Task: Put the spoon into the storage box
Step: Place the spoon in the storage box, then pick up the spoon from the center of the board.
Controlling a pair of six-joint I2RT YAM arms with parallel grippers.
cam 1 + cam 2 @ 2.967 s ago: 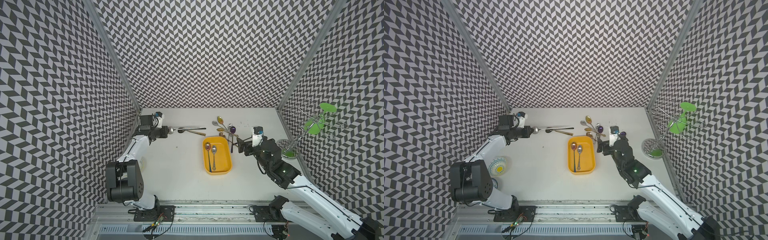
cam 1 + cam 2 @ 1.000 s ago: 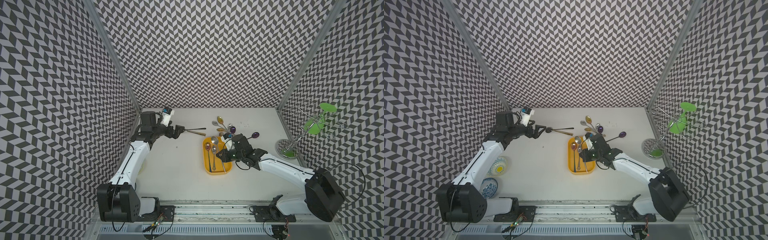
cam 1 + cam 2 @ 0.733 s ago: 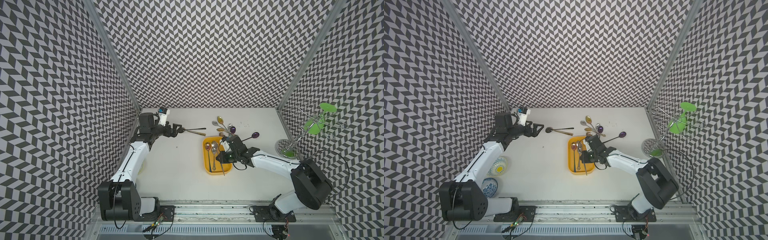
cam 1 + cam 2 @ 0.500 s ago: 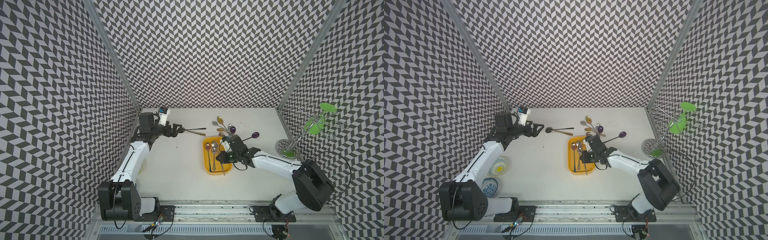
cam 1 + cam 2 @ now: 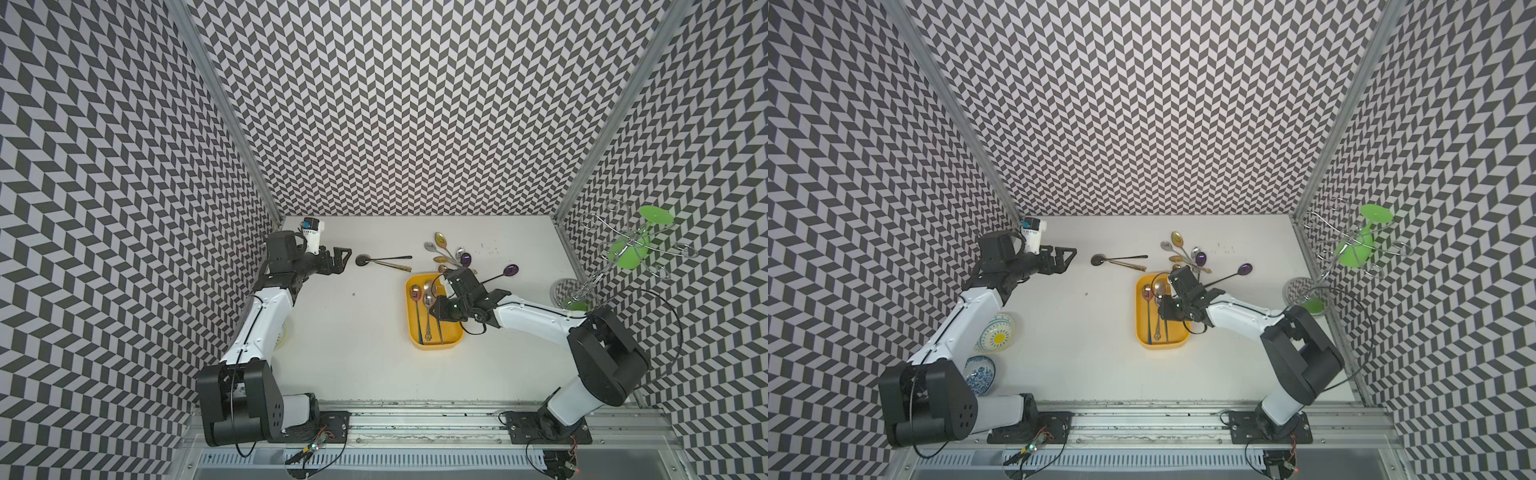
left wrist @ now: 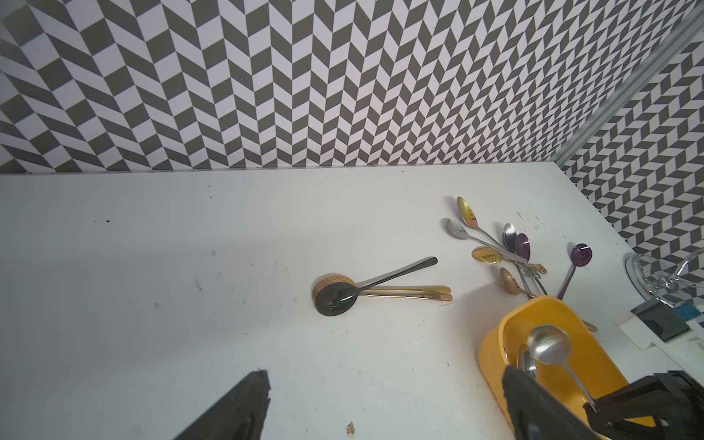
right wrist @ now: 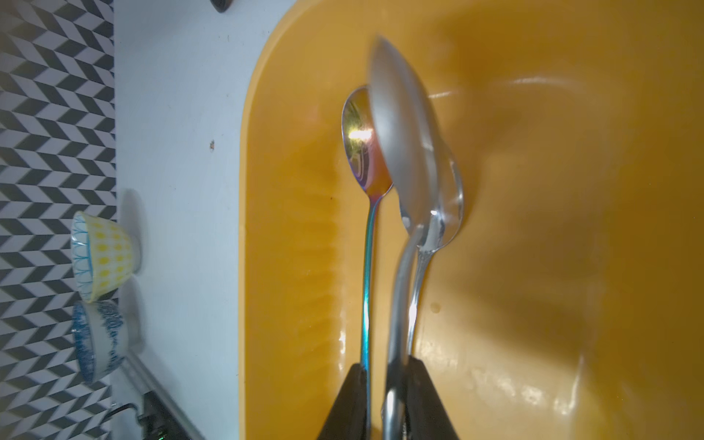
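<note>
Left pincer (image 6: 384, 381) spread wide, black spoon (image 6: 337, 303) on gold spoons (image 6: 411, 292), storage box (image 6: 491, 354) behind one finger (image 6: 533, 404)

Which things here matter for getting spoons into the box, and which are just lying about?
In the job: yellow box; silver spoon held by the right gripper over it; two spoons inside; loose spoons on the table; open left gripper by the black spoon.
Lying about: two patterned bowls; wire rack with green glass.
</note>
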